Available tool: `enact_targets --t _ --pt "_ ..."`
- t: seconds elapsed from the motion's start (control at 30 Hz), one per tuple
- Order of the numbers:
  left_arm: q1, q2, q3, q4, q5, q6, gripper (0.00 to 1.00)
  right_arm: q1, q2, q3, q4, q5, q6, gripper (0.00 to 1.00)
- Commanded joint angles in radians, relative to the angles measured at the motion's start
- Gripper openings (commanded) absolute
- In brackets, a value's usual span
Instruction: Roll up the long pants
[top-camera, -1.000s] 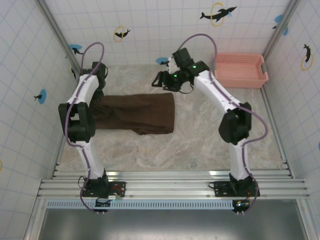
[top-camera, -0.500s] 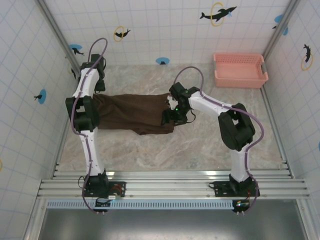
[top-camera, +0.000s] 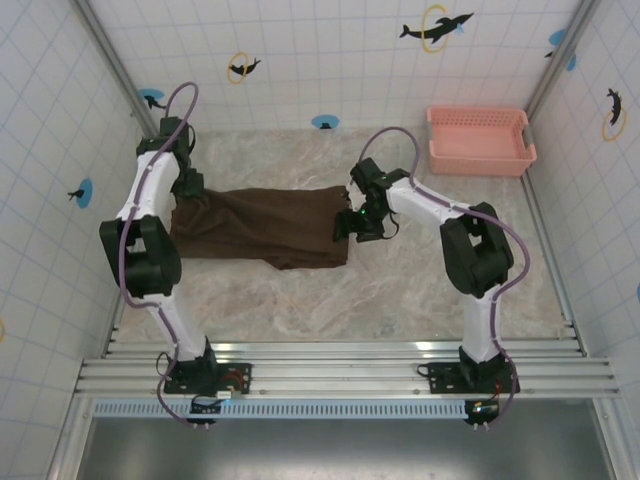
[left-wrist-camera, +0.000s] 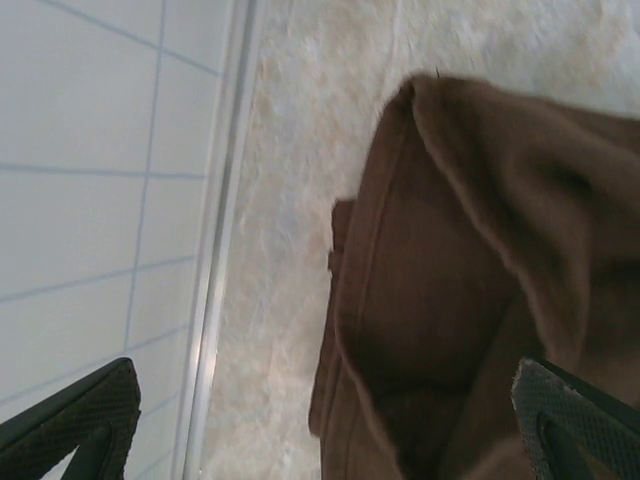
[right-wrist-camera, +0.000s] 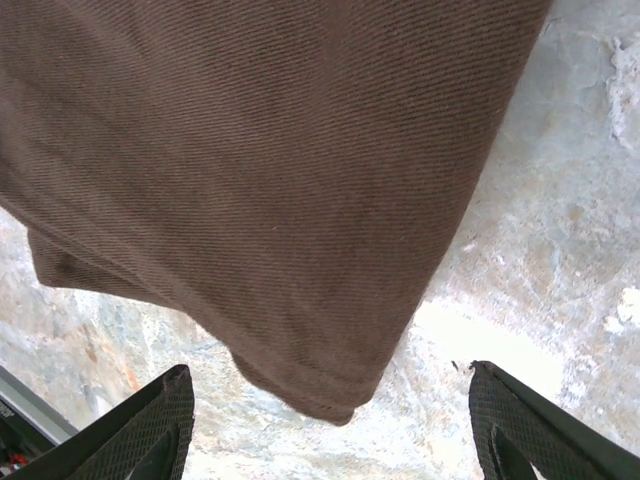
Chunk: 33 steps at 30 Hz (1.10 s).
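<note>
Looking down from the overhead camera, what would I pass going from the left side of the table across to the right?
left gripper, at the trousers' left end → long pants → right gripper, at their right end → pink basket

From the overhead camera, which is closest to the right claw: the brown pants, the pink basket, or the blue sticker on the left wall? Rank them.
From the right gripper:
1. long pants, directly beside it, on its left.
2. pink basket, in the far right corner.
3. blue sticker, on the left wall, across the table.
</note>
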Motion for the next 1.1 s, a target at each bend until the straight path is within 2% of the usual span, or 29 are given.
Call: enact_targets --t 0.0,0.2,0.4,0.43,0.5,0.53,0.57,0.63,0.7,0.9,1.07 --pt "0.0 -0.03 -0.085 -0.016 0.068 0.027 0.97 -0.006 0.024 0.0 0.036 -0.013 -0.037 0.74" --pt "-0.001 -0.01 -0.156 -0.011 0.157 -0.01 0.97 -0.025 0.038 -0.022 0.07 -0.03 -0.038 0.73" --pt "0.0 0.08 -0.161 0.002 0.13 -0.028 0.91 -0.038 0.043 -0.013 0.082 -0.042 -0.035 0.73" --pt "0.0 0.097 -0.155 0.003 0.13 -0.027 0.85 -0.04 0.044 -0.012 0.081 -0.043 -0.036 0.73" --pt "0.001 0.13 -0.138 0.001 0.136 -0.025 0.64 -0.045 0.048 -0.008 0.076 -0.039 -0.033 0.73" --pt "0.001 0.147 -0.129 -0.003 0.138 -0.027 0.45 -0.047 0.05 -0.009 0.07 -0.038 -0.031 0.73" --pt "0.0 0.16 -0.12 -0.01 0.142 -0.029 0.32 -0.05 0.053 -0.009 0.061 -0.034 -0.028 0.73" --pt "0.0 0.18 -0.107 -0.025 0.146 -0.029 0.11 -0.053 0.054 -0.018 0.057 -0.036 -0.026 0.73" --pt "0.0 0.182 -0.104 -0.04 0.156 -0.022 0.01 -0.056 0.057 -0.027 0.044 -0.031 -0.031 0.72" --pt "0.003 0.113 -0.095 -0.139 0.107 0.053 0.0 -0.063 0.097 -0.035 0.041 -0.046 -0.045 0.72" --pt "0.032 0.025 -0.104 -0.209 0.145 0.135 0.0 -0.059 0.143 0.002 0.039 -0.058 -0.054 0.71"
